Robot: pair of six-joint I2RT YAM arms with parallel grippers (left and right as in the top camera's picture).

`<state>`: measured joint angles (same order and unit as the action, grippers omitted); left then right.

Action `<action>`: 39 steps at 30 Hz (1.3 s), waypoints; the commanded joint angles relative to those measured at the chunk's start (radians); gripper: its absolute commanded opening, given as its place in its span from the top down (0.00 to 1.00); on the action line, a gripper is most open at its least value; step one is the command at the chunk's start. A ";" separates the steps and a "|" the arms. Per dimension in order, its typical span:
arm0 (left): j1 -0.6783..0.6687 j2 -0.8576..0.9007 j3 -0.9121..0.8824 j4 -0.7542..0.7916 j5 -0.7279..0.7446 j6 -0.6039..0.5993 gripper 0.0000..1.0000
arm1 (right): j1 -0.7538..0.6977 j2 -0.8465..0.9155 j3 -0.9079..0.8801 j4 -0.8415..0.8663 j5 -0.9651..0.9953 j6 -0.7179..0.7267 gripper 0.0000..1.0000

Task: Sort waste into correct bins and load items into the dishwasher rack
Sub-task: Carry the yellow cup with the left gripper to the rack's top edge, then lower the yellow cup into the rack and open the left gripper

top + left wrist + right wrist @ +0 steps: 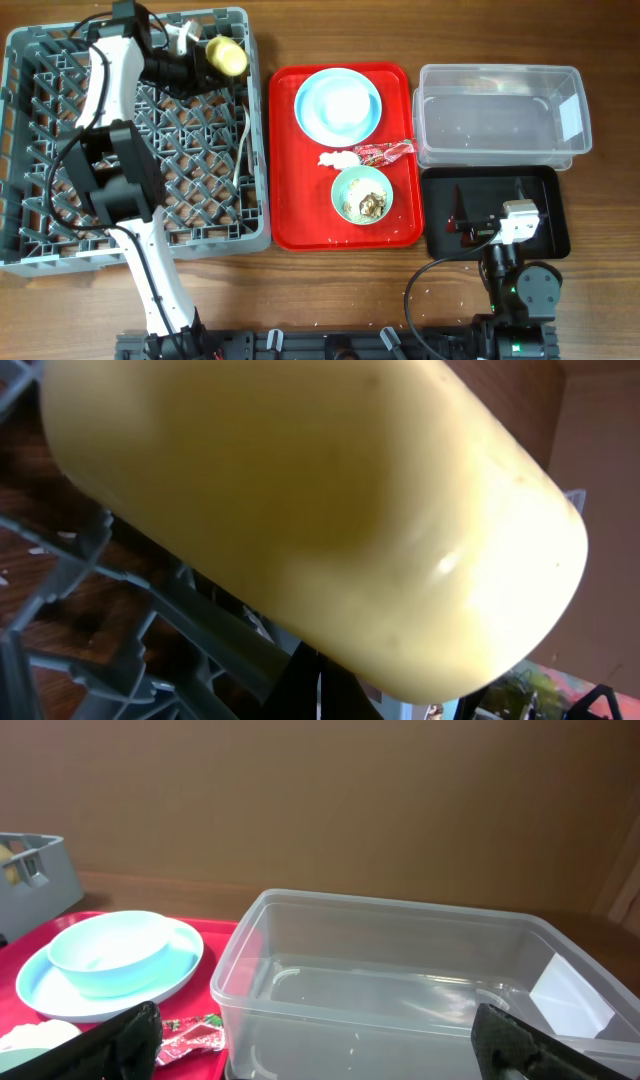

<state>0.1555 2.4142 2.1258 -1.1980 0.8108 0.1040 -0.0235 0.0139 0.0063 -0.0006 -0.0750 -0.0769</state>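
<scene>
Nearest, the right tool [315, 1020] is hanging wide open and empty over the black tray [555, 235], apparently parked clear, while at the dishwasher rack's [40, 230] far corner the left tool [208, 59] is shut and empty against the side of the small yellow cup [230, 56] lying in the rack.

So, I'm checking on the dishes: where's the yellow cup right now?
Overhead view: the yellow cup is beside the left hand, lying in the dishwasher rack's far right corner, left of the red tray.

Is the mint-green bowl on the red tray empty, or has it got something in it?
Not empty. Overhead, the mint-green bowl holds brownish food scraps, clustered toward its near right side.
</scene>
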 commanded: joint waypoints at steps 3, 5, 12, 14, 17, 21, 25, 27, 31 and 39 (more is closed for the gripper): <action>-0.003 -0.096 -0.013 -0.011 -0.095 -0.010 0.96 | -0.006 -0.005 -0.001 0.003 -0.001 0.001 0.00; -0.003 -0.130 -0.013 -0.014 -0.099 -0.040 0.96 | -0.006 -0.005 -0.001 0.003 -0.001 0.001 0.00; -0.050 -0.216 -0.013 -0.003 -0.114 -0.121 0.96 | -0.006 -0.005 -0.001 0.003 -0.001 0.000 0.00; -0.103 -0.216 -0.013 -0.018 -0.237 -0.174 0.96 | -0.006 -0.005 -0.001 0.003 -0.001 0.001 0.00; -0.202 -0.215 -0.013 0.005 -0.541 -0.257 0.96 | -0.006 -0.005 -0.001 0.003 -0.001 0.000 0.00; -0.305 -0.213 -0.014 0.064 -0.902 -0.362 0.96 | -0.006 -0.005 -0.001 0.003 -0.001 0.000 0.00; -0.307 -0.207 -0.014 0.108 -0.937 -0.401 0.96 | -0.006 -0.005 -0.001 0.003 -0.001 0.001 0.00; -0.299 -0.201 -0.014 0.119 -0.936 -0.404 0.96 | -0.006 -0.005 -0.001 0.003 -0.001 0.000 0.00; -0.294 -0.171 -0.014 0.145 -0.936 -0.404 0.96 | -0.006 -0.005 -0.001 0.003 -0.001 0.000 0.00; -0.274 -0.119 -0.014 0.231 -0.937 -0.404 0.96 | -0.006 -0.005 -0.001 0.003 -0.001 0.001 0.00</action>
<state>-0.1410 2.2726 2.1178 -0.9913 -0.1081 -0.2844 -0.0235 0.0139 0.0063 -0.0006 -0.0750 -0.0769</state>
